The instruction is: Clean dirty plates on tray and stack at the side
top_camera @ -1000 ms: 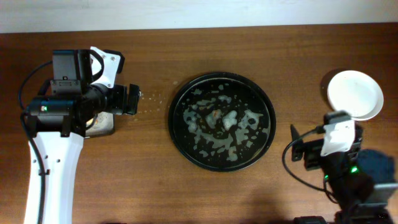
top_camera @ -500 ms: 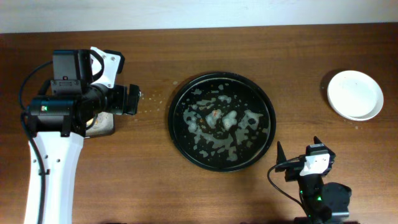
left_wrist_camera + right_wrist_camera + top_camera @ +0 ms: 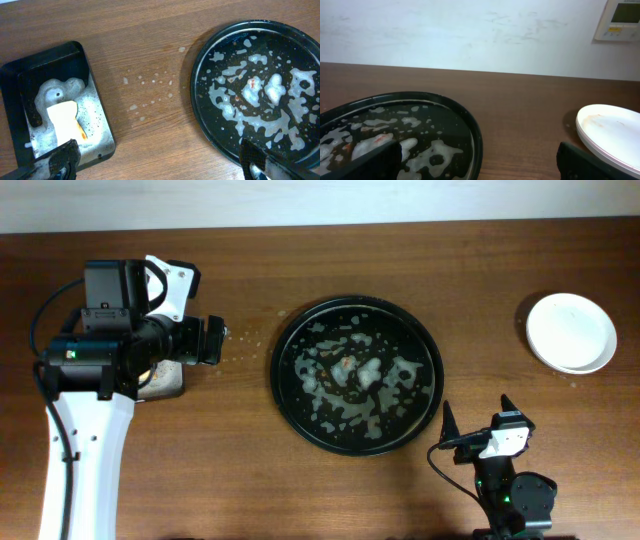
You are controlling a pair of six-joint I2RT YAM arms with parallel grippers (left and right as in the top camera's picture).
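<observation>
One tool (image 3: pixel 477 413) back from plates (image 3: pixel 571 331)

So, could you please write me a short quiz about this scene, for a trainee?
1. True or false: a plate lies on the large round black tray.
2. Where are the round white plates? A) on the tray B) on the brown wooden table, right arm's side C) left arm's side.
3. Short answer: are the left end effector and the right end effector open or shut?
Key: 1 false; 2 B; 3 both open.
</observation>
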